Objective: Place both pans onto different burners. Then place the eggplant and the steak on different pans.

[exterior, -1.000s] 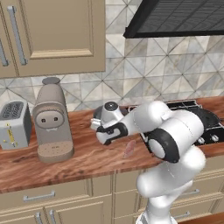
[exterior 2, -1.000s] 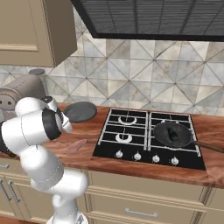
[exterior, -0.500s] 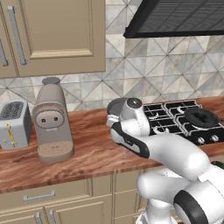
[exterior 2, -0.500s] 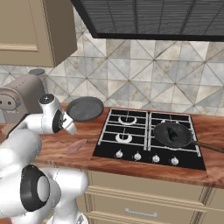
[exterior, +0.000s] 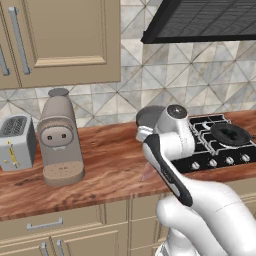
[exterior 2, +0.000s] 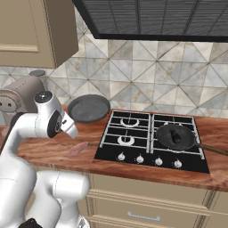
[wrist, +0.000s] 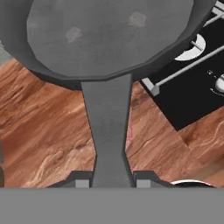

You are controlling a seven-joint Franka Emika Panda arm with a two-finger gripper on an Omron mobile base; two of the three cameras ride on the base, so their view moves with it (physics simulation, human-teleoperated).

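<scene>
The gripper (wrist: 107, 181) is clamped on the short thick handle of the grey pan (wrist: 109, 35), which hangs above the wooden counter (wrist: 48, 131) just left of the cooktop (exterior 2: 151, 142). A pinkish sliver under the handle is probably the steak (exterior 2: 78, 148), lying on the counter. Farther right, the dark pan (exterior 2: 174, 136) sits on the front right burner with the eggplant (exterior 2: 176, 137) in it.

The robot arm (exterior: 200, 210) is glossy white, made of thick rounded segments. A black band runs along one segment, and the round cap on top of the wrist is dark with a small light centre.
</scene>
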